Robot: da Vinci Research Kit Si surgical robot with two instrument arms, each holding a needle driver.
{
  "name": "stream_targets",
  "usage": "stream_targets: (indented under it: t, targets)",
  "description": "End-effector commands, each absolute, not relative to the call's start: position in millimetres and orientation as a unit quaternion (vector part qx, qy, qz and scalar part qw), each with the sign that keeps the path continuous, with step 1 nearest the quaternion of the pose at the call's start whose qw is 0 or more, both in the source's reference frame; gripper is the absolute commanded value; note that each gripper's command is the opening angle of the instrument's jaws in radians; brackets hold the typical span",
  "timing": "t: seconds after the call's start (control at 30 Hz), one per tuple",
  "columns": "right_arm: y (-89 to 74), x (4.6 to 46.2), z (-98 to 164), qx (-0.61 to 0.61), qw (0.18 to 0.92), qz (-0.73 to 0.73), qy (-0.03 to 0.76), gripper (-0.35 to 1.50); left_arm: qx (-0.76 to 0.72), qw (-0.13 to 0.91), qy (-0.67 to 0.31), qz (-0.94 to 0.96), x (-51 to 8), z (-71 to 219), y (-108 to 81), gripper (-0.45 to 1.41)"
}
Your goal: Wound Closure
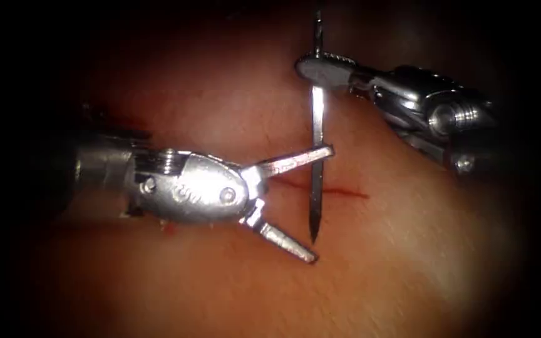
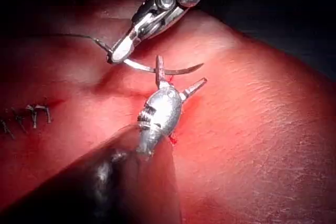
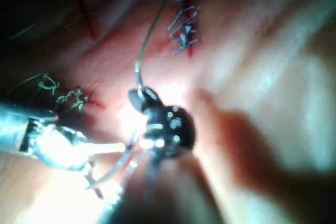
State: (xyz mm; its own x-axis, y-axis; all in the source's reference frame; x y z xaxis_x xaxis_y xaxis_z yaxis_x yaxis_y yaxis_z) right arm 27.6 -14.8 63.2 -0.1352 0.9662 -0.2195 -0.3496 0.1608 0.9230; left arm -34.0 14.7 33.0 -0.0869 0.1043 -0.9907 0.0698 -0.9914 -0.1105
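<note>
The cut [image 1: 345, 192] under the tools has no stitch across it that can be seen, so by my reading this closure is at its start, with all its stitches left to place. Other cuts on the tissue [image 1: 408, 263] are already closed: the left wrist view shows a row of dark stitches [image 2: 31, 115], and the right wrist view shows a blue-stitched cut [image 3: 185, 24] and green knots [image 3: 63, 94].

The right claw [image 1: 322, 67] is closed on the needle [image 1: 316, 150] near its thread end, well up from the cut. From that grip the needle runs down across the cut, its point [image 1: 314, 236] lying just past the cut on the near side. Whether the point touches the tissue I cannot tell; it does not look buried. The thread [image 2: 79, 36] trails away from the needle's held end.

The left claw [image 1: 305, 203] stands wide open on the left side of the cut, holding nothing. Its upper jaw crosses the needle's shaft just above the cut and seems to touch it; its lower jaw ends just beside the needle's point. A little red fluid [image 2: 171, 139] marks the tissue beside this tool.
</note>
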Motion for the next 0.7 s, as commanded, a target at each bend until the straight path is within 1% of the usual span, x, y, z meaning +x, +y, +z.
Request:
stream_targets:
  t: [0.03, 0.2, 0.27, 0.3, 0.37, 0.5, 0.53, 0.57, 0.7]
  targets:
    - [-14.8, 28.6, 63.8, 0.312, 0.579, 0.567, 0.496, -0.35, -0.677, 0.008, -0.062, 0.733, -34.6, 33.6, 14.8, 0.91]
    - [-15.1, 28.7, 64.0, 0.311, 0.58, 0.567, 0.496, -0.35, -0.681, 0.001, -0.059, 0.73, -34.7, 33.2, 14.9, 0.86]
    - [-15.1, 28.7, 64.0, 0.311, 0.58, 0.566, 0.497, -0.35, -0.681, -0.001, -0.058, 0.73, -34.7, 33.1, 14.9, 0.74]
    - [-15.2, 28.7, 64.0, 0.311, 0.58, 0.566, 0.497, -0.35, -0.682, -0.004, -0.056, 0.73, -34.7, 33.2, 14.9, 0.66]
    - [-15.3, 28.8, 64.0, 0.313, 0.58, 0.565, 0.497, -0.35, -0.682, -0.015, -0.045, 0.73, -34.7, 33.3, 14.8, 0.36]
    - [-15.3, 28.8, 63.8, 0.314, 0.579, 0.564, 0.498, -0.35, -0.682, -0.028, -0.034, 0.73, -34.6, 33.9, 14.7, -0.15]
    - [-15.3, 28.8, 63.8, 0.314, 0.579, 0.564, 0.498, -0.35, -0.682, -0.031, -0.031, 0.73, -34.6, 34.1, 14.6, -0.35]
    - [-15.3, 28.8, 63.7, 0.314, 0.579, 0.564, 0.498, -0.35, -0.682, -0.033, -0.029, 0.73, -34.6, 34.2, 14.5, -0.45]
    - [-15.2, 28.7, 63.8, 0.314, 0.578, 0.564, 0.499, -0.35, -0.681, -0.043, -0.02, 0.73, -34.6, 34.4, 14.1, -0.45]
